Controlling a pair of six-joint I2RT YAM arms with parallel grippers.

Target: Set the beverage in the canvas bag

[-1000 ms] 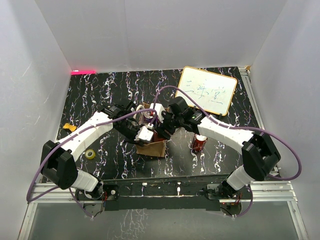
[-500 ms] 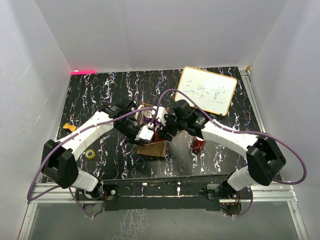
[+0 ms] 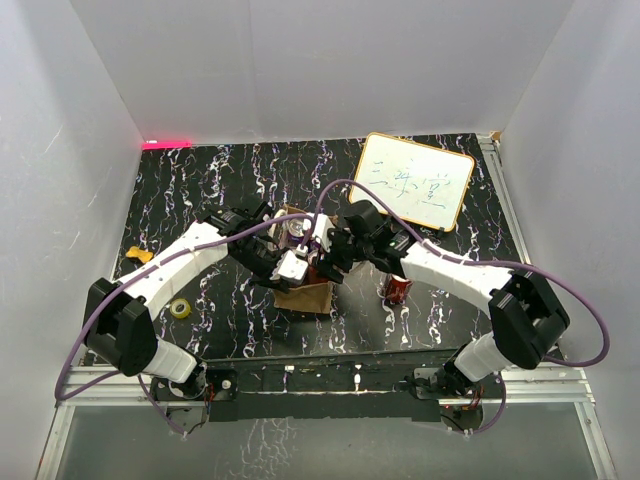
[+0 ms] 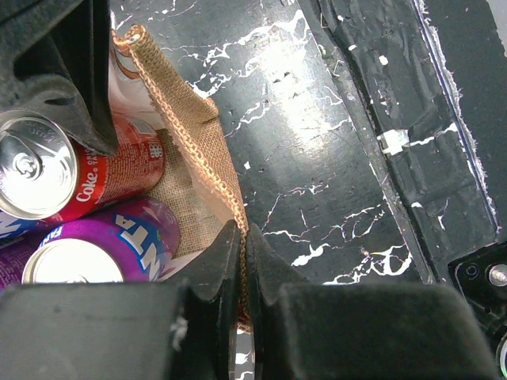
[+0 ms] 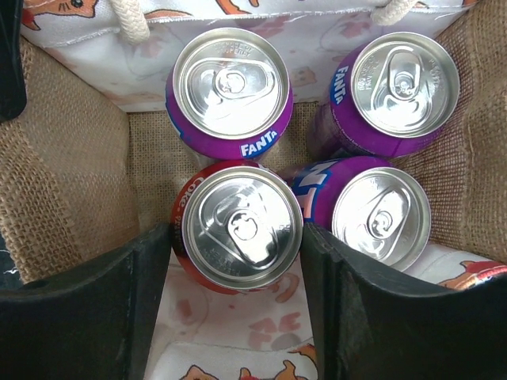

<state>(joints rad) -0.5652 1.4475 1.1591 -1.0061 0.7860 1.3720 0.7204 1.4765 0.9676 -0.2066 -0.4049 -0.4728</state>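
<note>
The tan canvas bag (image 3: 310, 297) stands open at the table's middle. In the right wrist view its burlap wall (image 5: 63, 182) encloses three purple Fanta cans (image 5: 230, 87) and a red Coke can (image 5: 242, 226). My right gripper (image 5: 236, 237) reaches down into the bag, one finger touching each side of the Coke can. It shows in the top view (image 3: 325, 265) over the bag. My left gripper (image 4: 243, 233) is shut on the bag's near rim (image 4: 190, 134) and holds it open. The left gripper shows in the top view (image 3: 290, 262) too. The Coke can (image 4: 47, 166) also shows in the left wrist view.
Another red can (image 3: 397, 288) stands on the table just right of the bag, under my right arm. A whiteboard (image 3: 415, 180) lies at the back right. A yellow tape roll (image 3: 180, 308) and a small orange piece (image 3: 140, 256) lie at the left.
My right gripper has stayed in place in the bag at the Coke can. The left gripper has kept its hold on the rim.
</note>
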